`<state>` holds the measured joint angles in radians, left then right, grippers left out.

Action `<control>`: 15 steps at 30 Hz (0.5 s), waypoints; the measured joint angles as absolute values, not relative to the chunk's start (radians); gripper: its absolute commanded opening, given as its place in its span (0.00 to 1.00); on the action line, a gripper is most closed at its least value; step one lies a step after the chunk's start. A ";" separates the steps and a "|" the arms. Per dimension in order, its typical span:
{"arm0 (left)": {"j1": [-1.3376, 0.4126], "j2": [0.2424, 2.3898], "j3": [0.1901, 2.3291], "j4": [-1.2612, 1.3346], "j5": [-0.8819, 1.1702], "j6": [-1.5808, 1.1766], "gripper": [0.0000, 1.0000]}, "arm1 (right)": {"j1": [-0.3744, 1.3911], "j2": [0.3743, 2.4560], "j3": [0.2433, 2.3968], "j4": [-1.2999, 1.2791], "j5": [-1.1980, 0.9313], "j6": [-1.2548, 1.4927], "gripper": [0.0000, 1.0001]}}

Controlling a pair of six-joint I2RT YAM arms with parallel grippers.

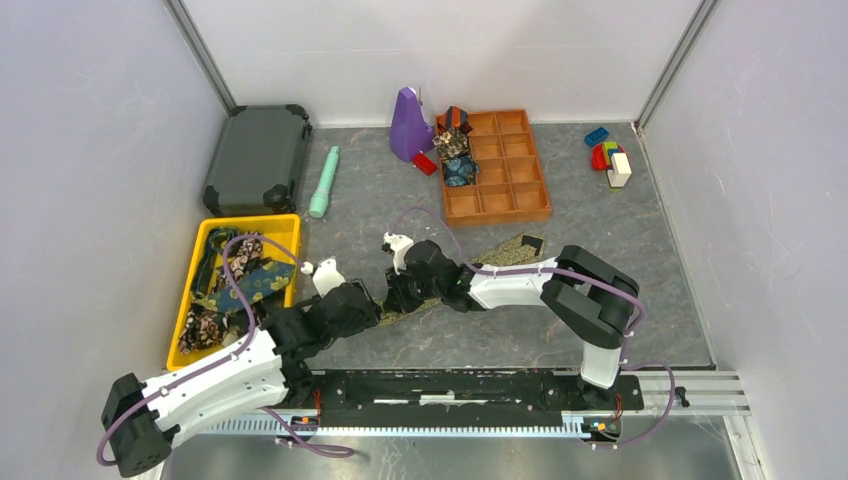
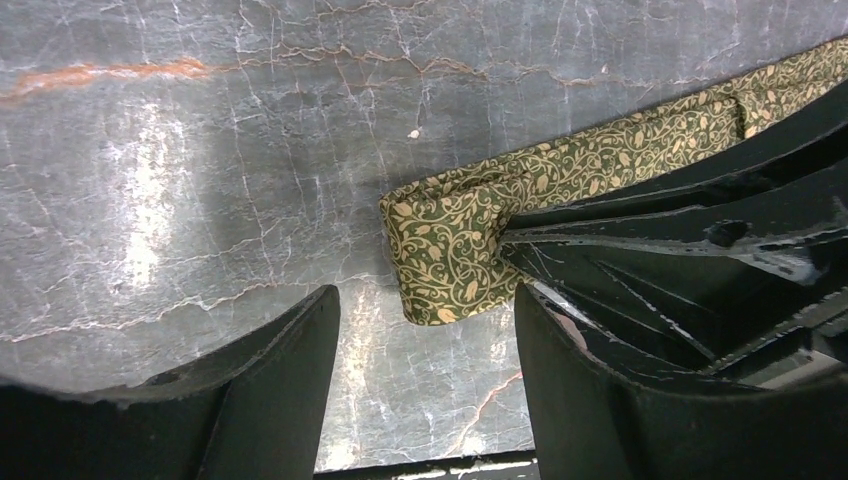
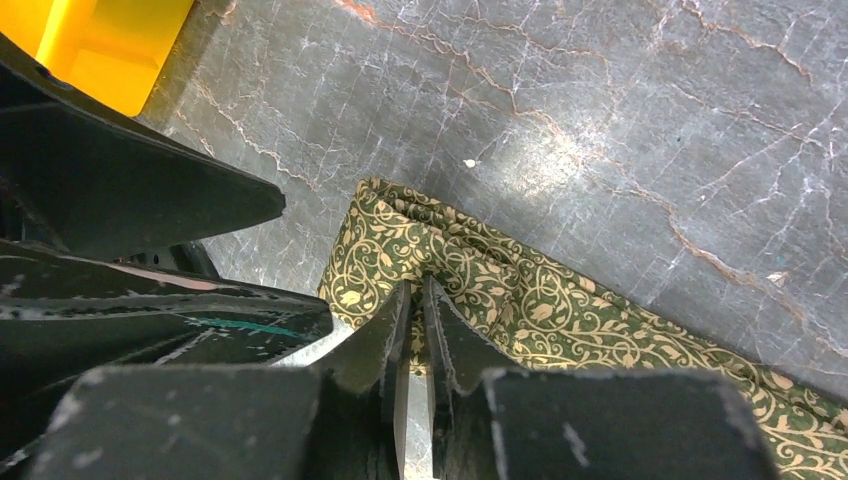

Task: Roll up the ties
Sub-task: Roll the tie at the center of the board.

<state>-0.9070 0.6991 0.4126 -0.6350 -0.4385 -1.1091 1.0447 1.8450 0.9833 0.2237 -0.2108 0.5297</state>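
- Where the two arms meet near the middle of the grey mat point(image 1: 600, 200), the olive-gold tie point(image 1: 505, 250) lies flat. Its near-left end is folded back on itself at the grippers.
- Its long axis runs on a diagonal in the top view, from the near-left fold to the far-right wide end. That end points toward the right wall and lies near the near edge of the compartment tray point(image 1: 498, 216).
- Right gripper point(image 3: 417, 300): jaws nearly together, clamped on the folded end of the olive-gold tie, with fabric bunched at its fingertips.
- Left gripper point(image 2: 422, 305): jaws wide apart, holding nothing. The fold lies just ahead of the gap, and I cannot tell whether one finger touches the cloth.
- Yellow bin point(image 1: 260, 219) stands close on the left of the left gripper, with loose ties point(image 1: 245, 275) heaped in it.
- Bare mat shows between the tie and the arms' base rail point(image 1: 450, 385), and from the wide end out to the mat's right edge.
- Rolled ties point(image 1: 457, 155) sit in the tray's left column, well apart from both grippers.
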 measured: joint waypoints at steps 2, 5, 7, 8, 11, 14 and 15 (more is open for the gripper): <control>-0.907 0.708 0.399 -0.609 -0.435 -1.109 0.70 | 1.042 1.845 0.982 0.224 -0.213 0.530 0.13; -0.907 0.720 0.377 -0.572 -0.434 -1.108 0.70 | 1.034 1.845 0.976 0.228 -0.220 0.530 0.12; -0.907 0.722 0.363 -0.549 -0.434 -1.108 0.70 | 1.031 1.845 0.970 0.231 -0.225 0.530 0.12; -0.907 0.722 0.355 -0.534 -0.433 -1.108 0.70 | 1.029 1.845 0.967 0.232 -0.226 0.530 0.11; -0.907 0.717 0.329 -0.491 -0.433 -1.108 0.69 | 1.025 1.845 0.962 0.237 -0.229 0.530 0.11; -0.907 0.703 0.310 -0.468 -0.433 -1.108 0.69 | 1.025 1.845 0.957 0.246 -0.230 0.530 0.11; -0.907 0.692 0.300 -0.457 -0.433 -1.108 0.69 | 1.025 1.845 0.956 0.248 -0.232 0.530 0.11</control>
<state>-0.9070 0.6922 0.3004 -0.4572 -0.4332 -1.1080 1.0248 1.8450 0.9558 0.2478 -0.2317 0.5297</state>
